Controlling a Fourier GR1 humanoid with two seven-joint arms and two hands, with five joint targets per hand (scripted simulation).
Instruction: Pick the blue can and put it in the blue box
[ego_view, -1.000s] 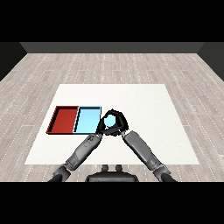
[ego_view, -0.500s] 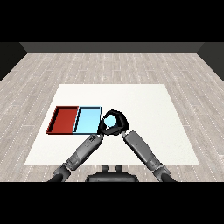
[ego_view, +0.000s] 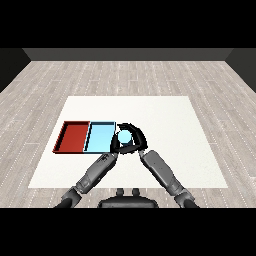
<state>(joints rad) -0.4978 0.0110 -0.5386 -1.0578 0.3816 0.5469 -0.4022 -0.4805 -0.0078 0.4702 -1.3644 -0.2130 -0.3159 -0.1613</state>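
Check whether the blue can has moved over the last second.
No. The blue can, held in the right hand, has stayed essentially in place.

Two forearms, grey, smooth and rounded, each built as a thick tapering cylinder that narrows toward the wrist. Darker grey bands mark the segment joints near the elbows. Left hand (ego_view: 114, 145): black, small against its forearm, with slim black fingers. Right hand (ego_view: 138, 143): black, same make, with slender dark fingers and a thumb. No cables, screws or labels can be made out on either arm.
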